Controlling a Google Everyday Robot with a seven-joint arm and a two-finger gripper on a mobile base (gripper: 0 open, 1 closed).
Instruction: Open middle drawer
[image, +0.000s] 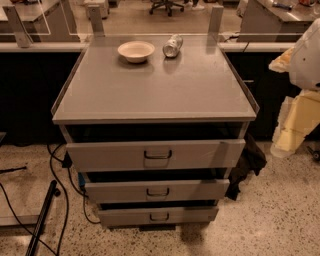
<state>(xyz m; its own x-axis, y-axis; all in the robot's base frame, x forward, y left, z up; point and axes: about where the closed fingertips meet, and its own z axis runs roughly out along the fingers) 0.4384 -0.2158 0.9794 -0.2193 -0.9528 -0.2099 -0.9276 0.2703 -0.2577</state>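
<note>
A grey metal cabinet has three drawer fronts stacked at its front. The middle drawer is the mid-sized front, with a small dark loop handle at its centre. A dark gap shows above its top edge. The wider top drawer is above it and the narrowest bottom drawer below. My gripper is at the right edge of the view, a white and yellowish shape beside the cabinet's right side, well away from the handles and touching no drawer.
A beige bowl and a silver can lying on its side rest at the back of the cabinet top. Black cables trail on the speckled floor at the left. A dark cloth hangs at the cabinet's right.
</note>
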